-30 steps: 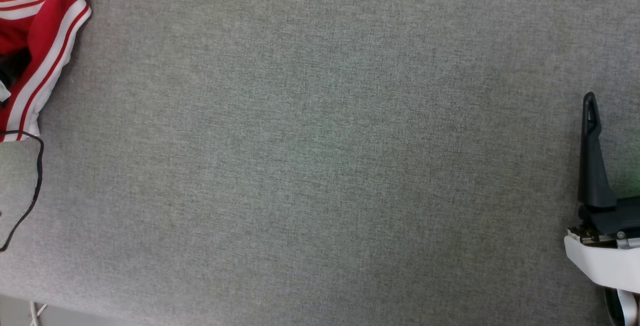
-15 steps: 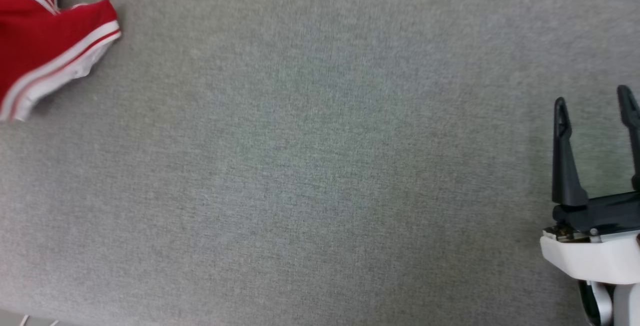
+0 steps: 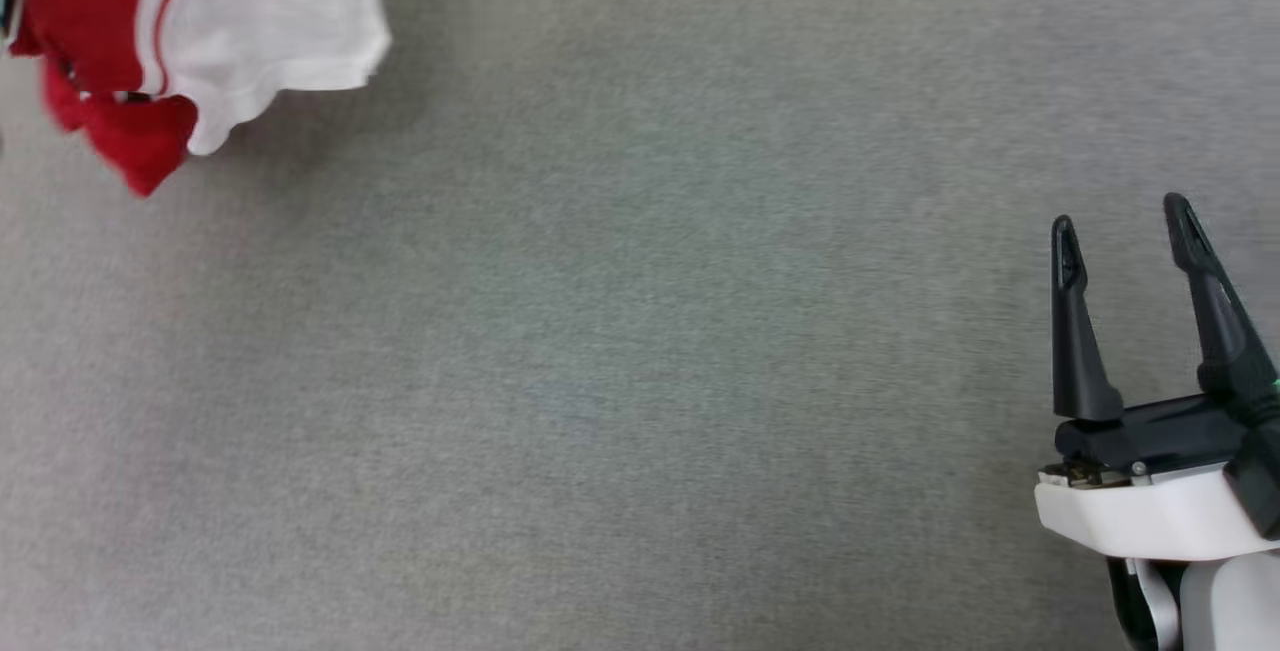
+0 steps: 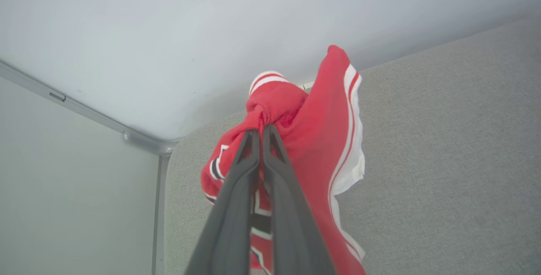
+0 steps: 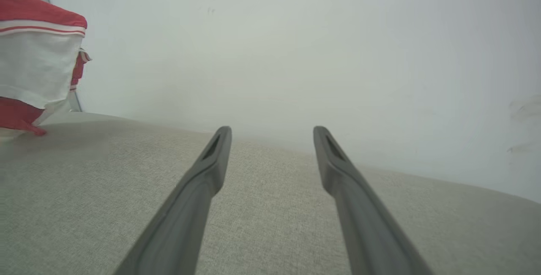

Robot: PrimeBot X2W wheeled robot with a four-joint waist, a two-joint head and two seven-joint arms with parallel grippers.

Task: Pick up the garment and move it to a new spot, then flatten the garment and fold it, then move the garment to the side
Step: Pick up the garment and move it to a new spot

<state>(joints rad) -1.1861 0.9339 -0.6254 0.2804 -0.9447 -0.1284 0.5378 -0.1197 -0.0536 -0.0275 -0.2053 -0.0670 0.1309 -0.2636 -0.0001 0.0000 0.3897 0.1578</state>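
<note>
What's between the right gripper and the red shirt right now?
Nothing. The head view shows bare grey cloth surface all the way from the open right gripper to the garment at the upper left.

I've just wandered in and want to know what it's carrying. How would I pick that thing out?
Start at the grey cloth-covered table, then look to its far left corner by the pale wall. There the left gripper is shut on a bunched garment: red with a white sleeve and red-white striped trim, the one colourful thing there.
</note>
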